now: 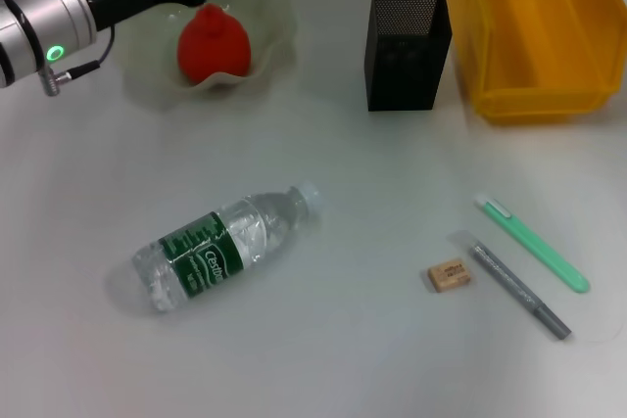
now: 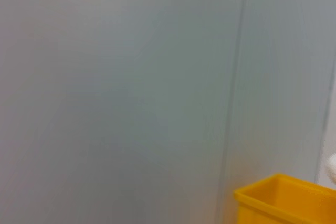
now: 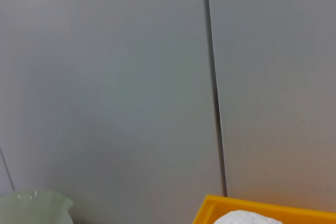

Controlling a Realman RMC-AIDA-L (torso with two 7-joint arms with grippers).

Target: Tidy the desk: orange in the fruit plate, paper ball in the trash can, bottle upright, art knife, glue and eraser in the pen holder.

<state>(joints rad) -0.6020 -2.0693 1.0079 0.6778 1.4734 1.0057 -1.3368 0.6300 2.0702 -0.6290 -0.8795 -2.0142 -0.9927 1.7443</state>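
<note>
Bottle (image 1: 223,247) comes next by my reading: in the head view it lies on its side on the tabletop (image 1: 323,359), long axis slanting from its base at the near left to its cap at the far right. The left arm (image 1: 59,17) reaches over the fruit plate (image 1: 269,7), where the orange (image 1: 213,43) already sits, and is the nearer arm; its end effector is out of sight, so I cannot tell its opening. The eraser (image 1: 450,275) and two pen-like tools lie near right; the pen holder (image 1: 408,47) stands beside the trash can (image 1: 534,31).

Left wrist view shows only wall and the trash can's corner (image 2: 286,198).

Right wrist view alone shows the paper ball (image 3: 242,217) above the trash can (image 3: 210,208), below that arm.
</note>
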